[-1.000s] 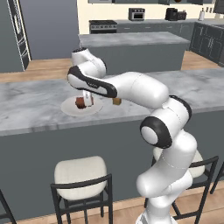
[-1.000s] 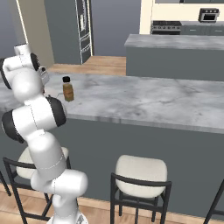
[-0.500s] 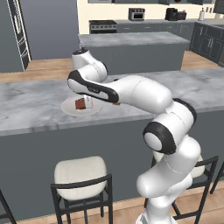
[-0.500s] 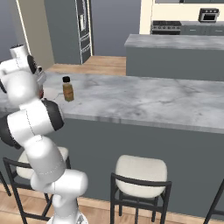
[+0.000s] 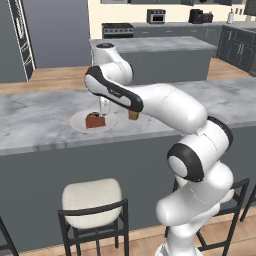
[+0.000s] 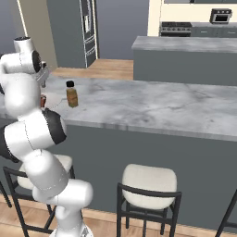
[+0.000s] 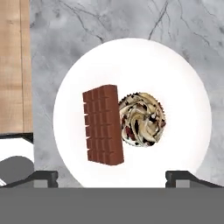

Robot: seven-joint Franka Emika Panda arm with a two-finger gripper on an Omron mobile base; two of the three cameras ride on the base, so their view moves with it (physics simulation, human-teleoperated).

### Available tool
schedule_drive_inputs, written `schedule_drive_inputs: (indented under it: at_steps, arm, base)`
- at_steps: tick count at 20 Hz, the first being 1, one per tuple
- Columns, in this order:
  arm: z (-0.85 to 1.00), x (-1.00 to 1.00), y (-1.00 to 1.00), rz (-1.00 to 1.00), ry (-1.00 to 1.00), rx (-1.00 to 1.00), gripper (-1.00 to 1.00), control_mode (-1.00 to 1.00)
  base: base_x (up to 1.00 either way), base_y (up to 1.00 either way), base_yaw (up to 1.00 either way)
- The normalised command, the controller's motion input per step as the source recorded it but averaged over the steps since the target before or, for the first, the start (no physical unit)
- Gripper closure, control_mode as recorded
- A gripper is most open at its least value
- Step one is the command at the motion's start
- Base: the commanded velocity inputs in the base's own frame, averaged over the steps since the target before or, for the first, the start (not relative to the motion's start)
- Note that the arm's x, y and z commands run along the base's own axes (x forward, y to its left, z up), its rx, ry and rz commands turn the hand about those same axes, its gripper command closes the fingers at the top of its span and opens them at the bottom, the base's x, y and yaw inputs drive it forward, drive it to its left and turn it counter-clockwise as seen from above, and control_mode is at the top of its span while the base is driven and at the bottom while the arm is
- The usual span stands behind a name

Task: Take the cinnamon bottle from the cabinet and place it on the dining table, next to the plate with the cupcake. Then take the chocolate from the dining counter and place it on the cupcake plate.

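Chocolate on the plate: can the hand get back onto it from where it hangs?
Probably yes. The hand hangs open right above the plate; the chocolate lies bare below its fingertips, though the cupcake touches one long side.

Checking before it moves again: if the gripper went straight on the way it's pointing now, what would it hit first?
Probably the chocolate or the cupcake beside it on the plate; the open gripper points down at them. Which sits higher is unclear.

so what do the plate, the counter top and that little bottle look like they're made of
Plate: smooth, plain white and matte, likely ceramic, though the render leaves it open.
Counter top: white-grey with dark veins, so marble or a marble-look slab, dull sheen.
Bottle: clear-looking body showing orange-brown contents, glass or plastic; black cap, probably plastic.
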Motion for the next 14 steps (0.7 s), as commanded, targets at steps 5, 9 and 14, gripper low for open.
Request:
schedule_drive_inputs:
  at_steps: [5, 9, 14]
  arm:
    - [0.87, -0.36, -0.17, 0.00, 0.01, 0.10, -1.00, -1.00]
    - [0.46, -0.57, -0.55, -0.01, 0.00, 0.12, -1.00, -1.00]
    - [0.49, -0.47, -0.81, -0.03, -0.03, 0.12, -1.00, -1.00]
  base:
    - [0.00, 0.00, 0.00]
    - [0.00, 0.00, 0.00]
    - [0.00, 0.00, 0.00]
